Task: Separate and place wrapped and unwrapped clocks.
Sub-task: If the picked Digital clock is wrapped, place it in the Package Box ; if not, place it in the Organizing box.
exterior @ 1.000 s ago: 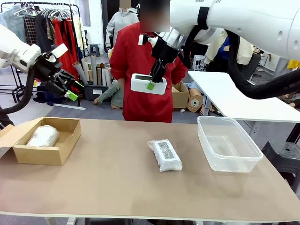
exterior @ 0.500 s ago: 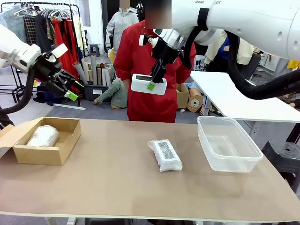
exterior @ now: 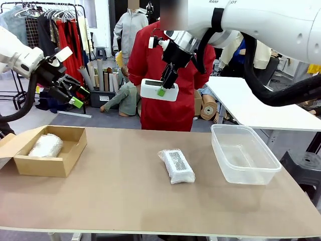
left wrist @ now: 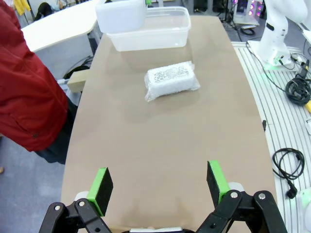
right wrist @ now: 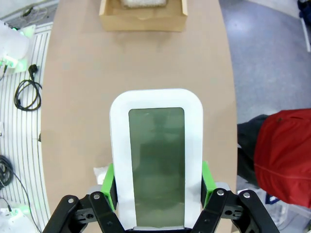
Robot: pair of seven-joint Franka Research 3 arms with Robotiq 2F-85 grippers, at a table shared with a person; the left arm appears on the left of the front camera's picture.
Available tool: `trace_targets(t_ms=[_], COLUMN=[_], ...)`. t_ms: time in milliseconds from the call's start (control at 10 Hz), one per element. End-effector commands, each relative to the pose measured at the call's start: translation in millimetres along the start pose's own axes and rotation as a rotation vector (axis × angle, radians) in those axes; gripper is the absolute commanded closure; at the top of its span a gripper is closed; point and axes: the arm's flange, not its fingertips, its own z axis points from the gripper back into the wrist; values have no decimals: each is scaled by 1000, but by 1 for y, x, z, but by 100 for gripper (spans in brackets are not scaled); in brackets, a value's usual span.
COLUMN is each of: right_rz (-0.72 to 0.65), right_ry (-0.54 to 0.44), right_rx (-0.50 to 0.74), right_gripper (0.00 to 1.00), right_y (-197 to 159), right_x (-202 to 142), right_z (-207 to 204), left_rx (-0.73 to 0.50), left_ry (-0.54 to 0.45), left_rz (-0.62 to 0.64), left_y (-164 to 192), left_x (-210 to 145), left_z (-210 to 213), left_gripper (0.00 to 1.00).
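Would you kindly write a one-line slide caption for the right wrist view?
Right gripper shut on the bare white clock, screen facing the camera, over the table, cardboard box beyond.

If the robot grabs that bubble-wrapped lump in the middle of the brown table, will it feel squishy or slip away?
The whitish bubble-wrapped lump would probably squash a little at first, since its wrap looks puffy. A boxy block shows through, so it is likely stiff inside. The shiny wrap may be slippery, but it lies flat and should not roll.

A clothes rack (exterior: 55,20) stands behind the brown table (exterior: 125,198).
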Motion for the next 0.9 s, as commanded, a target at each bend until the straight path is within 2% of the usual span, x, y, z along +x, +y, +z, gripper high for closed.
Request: trace_targets(t_ms=[0, 200, 400, 700, 800], right_rz=[2, 0, -68, -189, -204], right_ry=[-1, 0, -36, 24, 24], right_rx=[-2, 0, -11, -230, -269], right_gripper=[100, 100, 100, 100, 100], right_y=[1, 0, -1, -5, -7], right_x=[2, 0, 0, -4, -6], right_z=[6, 0, 38, 89, 104], left_rx=[7, 7, 7, 7, 7], left_ry=[-1, -1, -1, -1, -1], left_rz=[0, 0, 0, 0, 0], left_y=[-1, -1, -1, -1, -1], left_x=[1, 1, 1, 1, 1], left_z=[2, 2, 2, 2, 2], left_gripper=[0, 0, 0, 0, 0])
